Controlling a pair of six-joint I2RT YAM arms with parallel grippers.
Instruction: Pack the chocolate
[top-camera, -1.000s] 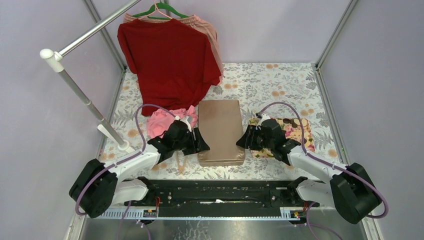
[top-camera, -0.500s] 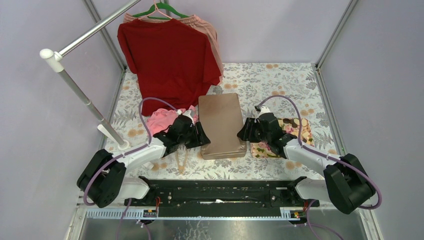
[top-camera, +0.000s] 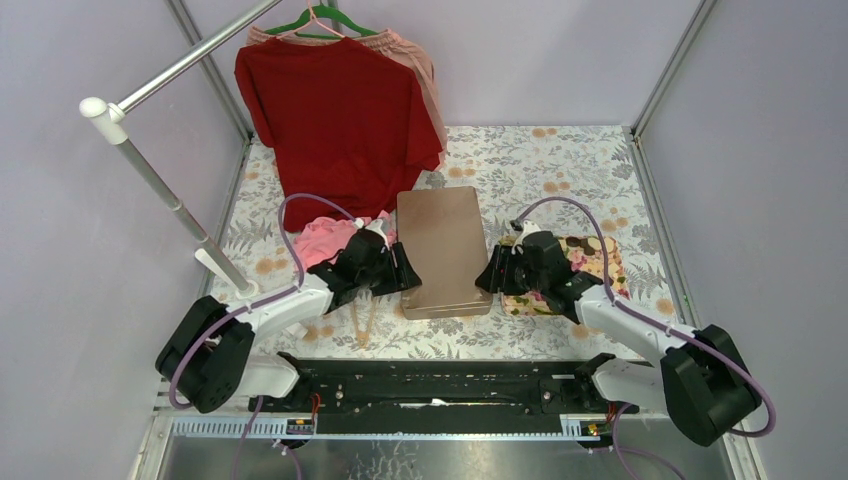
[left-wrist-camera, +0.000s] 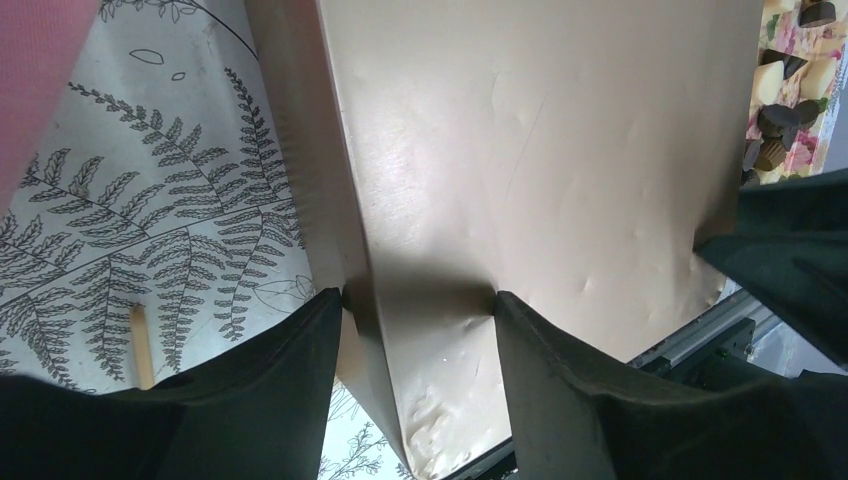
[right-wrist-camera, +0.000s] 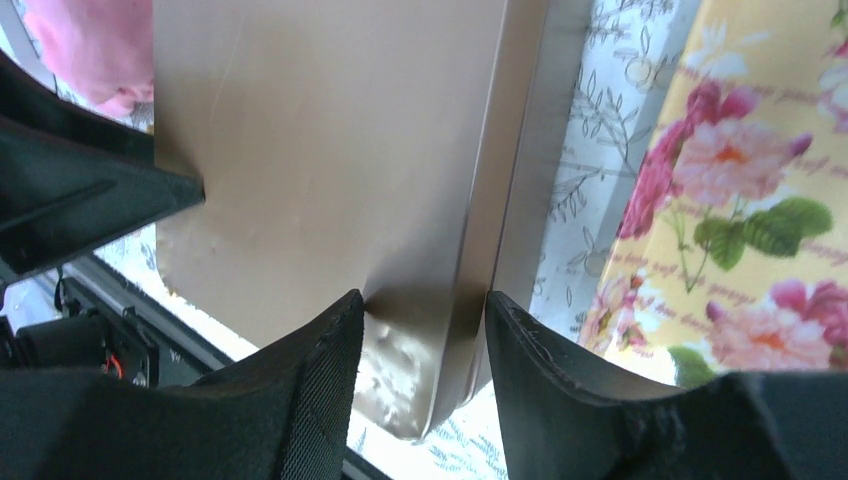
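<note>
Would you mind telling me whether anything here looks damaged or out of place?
The tan box is dented and wrinkled near its front corners, where the left gripper and right gripper pinch its edges.

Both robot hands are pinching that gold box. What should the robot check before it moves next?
1. Left gripper pinching the left rim of the gold box: ok.
2. Right gripper pinching the right rim: ok.
3. Box lifted clear of the table: cannot tell.
4. Box open for filling: not ok, only a smooth closed top shows.
5. Chocolate waiting on the flowery tray to the right of the box: ok.
</note>
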